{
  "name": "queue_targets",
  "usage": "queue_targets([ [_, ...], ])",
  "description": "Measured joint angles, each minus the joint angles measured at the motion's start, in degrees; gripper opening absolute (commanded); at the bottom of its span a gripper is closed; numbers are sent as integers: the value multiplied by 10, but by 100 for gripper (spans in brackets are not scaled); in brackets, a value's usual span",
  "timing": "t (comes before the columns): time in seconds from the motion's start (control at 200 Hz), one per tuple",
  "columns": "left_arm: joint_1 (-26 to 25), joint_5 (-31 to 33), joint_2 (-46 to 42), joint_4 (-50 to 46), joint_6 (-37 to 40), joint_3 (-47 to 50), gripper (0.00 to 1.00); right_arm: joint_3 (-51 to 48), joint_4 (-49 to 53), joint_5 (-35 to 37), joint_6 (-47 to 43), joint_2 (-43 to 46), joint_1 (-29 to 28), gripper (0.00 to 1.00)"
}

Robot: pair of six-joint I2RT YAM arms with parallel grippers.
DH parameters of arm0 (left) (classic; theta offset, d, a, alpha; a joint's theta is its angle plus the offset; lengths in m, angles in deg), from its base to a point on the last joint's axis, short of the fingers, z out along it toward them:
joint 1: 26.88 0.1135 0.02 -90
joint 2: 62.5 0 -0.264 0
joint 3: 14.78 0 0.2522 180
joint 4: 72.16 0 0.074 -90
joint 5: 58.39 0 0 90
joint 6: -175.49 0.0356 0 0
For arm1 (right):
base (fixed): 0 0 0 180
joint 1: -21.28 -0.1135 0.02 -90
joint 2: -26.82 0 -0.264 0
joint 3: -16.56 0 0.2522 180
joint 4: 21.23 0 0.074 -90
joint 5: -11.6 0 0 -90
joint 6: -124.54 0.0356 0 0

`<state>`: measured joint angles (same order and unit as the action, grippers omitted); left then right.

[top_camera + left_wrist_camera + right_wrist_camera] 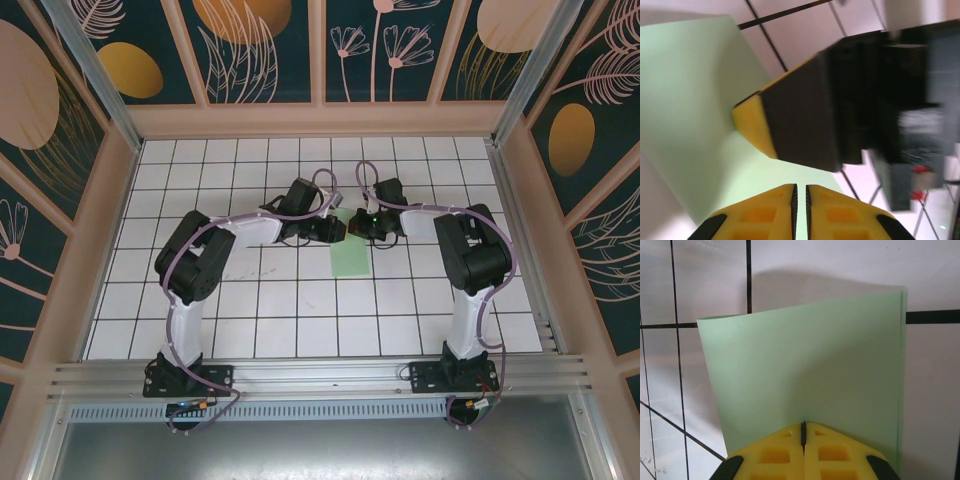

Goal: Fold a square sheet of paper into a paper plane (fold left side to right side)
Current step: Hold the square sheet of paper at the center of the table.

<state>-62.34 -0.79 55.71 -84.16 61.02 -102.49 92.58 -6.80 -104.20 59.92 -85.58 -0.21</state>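
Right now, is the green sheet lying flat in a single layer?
No, the green sheet is folded over, two layered edges showing along one side.

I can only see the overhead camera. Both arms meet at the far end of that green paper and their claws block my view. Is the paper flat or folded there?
Observer: Folded over. The right wrist view shows the square sheet of paper doubled, with two edges running almost flush down one side.
Operator: Does it lie flat on itself?
Observer: No. The sheet bows upward and casts a shadow on the tiled table behind it.
Operator: Is the right claw holding it?
Observer: It looks so. The right claw is shut, and its yellow tips rest on the sheet, well in from the edges.
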Motion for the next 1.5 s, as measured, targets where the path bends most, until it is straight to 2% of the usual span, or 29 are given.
queue_targets([
  [0.505,0,33,36,-16,-3,-1,17,0,1,2,0,5,0,3],
  [0.651,0,32,36,-5,-9,6,16,0,8,17,-8,36,0,13],
  [0.751,0,33,36,-2,-13,7,16,-7,14,35,-16,92,0,15],
  [0.896,0,33,36,0,-16,8,16,-50,13,50,-23,192,-4,2],
  [0.991,0,33,36,0,-16,8,16,-98,13,47,-16,228,-20,0],
  [1.196,0,33,35,0,-16,9,16,-162,26,45,0,197,-59,0],
  [1.501,0,38,31,2,-16,12,19,-166,41,63,4,158,-62,0],
])
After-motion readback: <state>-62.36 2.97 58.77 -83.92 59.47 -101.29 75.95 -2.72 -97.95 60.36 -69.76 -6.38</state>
